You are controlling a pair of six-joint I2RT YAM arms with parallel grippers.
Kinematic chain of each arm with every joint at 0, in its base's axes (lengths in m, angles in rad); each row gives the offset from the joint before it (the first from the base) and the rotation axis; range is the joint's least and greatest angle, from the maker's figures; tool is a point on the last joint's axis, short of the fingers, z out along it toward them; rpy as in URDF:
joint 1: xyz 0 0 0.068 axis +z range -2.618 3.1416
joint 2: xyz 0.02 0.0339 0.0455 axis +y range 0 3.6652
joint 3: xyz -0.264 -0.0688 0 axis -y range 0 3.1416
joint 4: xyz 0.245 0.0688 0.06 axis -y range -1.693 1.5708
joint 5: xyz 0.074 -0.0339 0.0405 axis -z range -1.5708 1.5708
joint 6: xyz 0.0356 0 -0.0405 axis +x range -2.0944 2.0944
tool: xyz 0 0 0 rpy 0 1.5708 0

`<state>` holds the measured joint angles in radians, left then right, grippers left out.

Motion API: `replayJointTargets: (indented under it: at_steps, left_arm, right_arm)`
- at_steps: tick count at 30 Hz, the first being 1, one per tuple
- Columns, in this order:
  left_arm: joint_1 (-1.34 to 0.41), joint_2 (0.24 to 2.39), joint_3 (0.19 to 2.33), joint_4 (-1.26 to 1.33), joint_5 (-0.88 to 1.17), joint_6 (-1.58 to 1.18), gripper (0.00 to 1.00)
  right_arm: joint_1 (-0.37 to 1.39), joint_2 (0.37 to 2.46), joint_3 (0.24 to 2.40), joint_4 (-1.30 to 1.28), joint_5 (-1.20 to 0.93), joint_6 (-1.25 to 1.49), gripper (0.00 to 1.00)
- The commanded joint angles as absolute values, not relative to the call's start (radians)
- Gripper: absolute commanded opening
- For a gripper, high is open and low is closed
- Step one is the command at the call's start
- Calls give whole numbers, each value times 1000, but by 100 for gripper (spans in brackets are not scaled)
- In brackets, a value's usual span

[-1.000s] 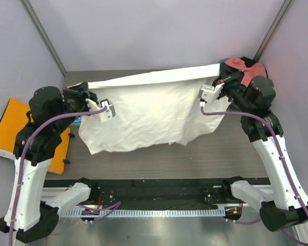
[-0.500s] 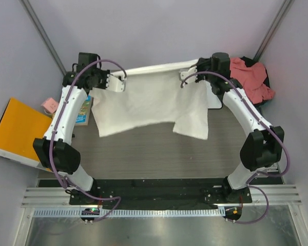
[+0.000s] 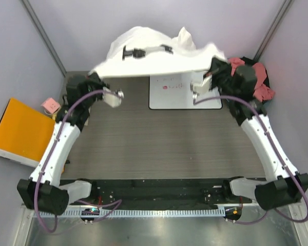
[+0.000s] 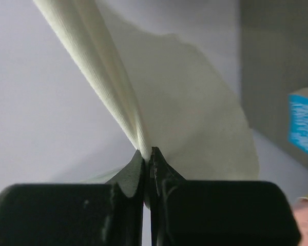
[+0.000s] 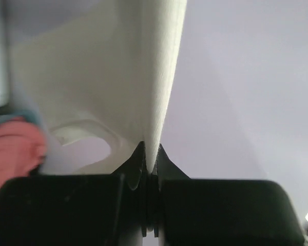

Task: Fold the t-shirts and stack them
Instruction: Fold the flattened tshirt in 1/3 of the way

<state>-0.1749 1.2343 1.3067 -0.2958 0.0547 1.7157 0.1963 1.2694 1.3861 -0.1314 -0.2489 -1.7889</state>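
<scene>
Dark wood-grain table (image 3: 143, 148), both arms extended far, left gripper (image 4: 148, 152) and right gripper (image 5: 149, 151) each pinching white t-shirt (image 3: 154, 55) edge, shirt lifted, long axis left-right.

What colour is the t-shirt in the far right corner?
The t-shirt is salmon pink; top view best.

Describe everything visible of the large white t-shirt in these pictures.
The large white cloth t-shirt with a dark and grey print looks soft and wrinkled. It is held up off the grey table at the far side and bulges upward. Two of its edges are pinched in the shut jaws of the left gripper and the right gripper.
</scene>
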Motion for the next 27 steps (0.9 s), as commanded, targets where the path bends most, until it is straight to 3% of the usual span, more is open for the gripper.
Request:
replayJointTargets:
  at_steps: [1, 4, 6, 9, 10, 11, 13, 16, 19, 23, 27]
  left_arm:
    - [-129, 1119, 924, -380, -31, 1752, 0]
    - [-135, 1027, 593, -387, 38, 1804, 0]
    - [-140, 996, 491, -434, 51, 1880, 2]
    - [-140, 963, 373, -462, 86, 1945, 24]
    - [-140, 968, 361, -491, 100, 1956, 29]
    - [-141, 972, 365, -500, 107, 1957, 45]
    - [-141, 985, 400, -562, 106, 1957, 59]
    - [-141, 1006, 501, -711, 95, 1933, 64]
    - [-141, 1025, 637, -868, 115, 1914, 69]
    - [-141, 1028, 805, -1203, 193, 1945, 75]
    - [-141, 1064, 952, -1369, 219, 1953, 75]
  right_arm:
    - [136, 1148, 983, -333, -118, -1790, 1]
    - [144, 1062, 706, -478, -141, -1804, 1]
    - [149, 1034, 640, -546, -144, -1818, 1]
    - [150, 1012, 554, -644, -144, -1847, 6]
    - [150, 1017, 537, -667, -143, -1850, 16]
    - [149, 1023, 532, -673, -132, -1845, 25]
    - [150, 1043, 549, -701, -114, -1838, 49]
    - [150, 1083, 618, -756, -94, -1804, 62]
    - [150, 1106, 702, -837, -103, -1793, 69]
    - [150, 1112, 784, -936, -103, -1808, 71]
    - [150, 1108, 854, -1014, -115, -1816, 72]
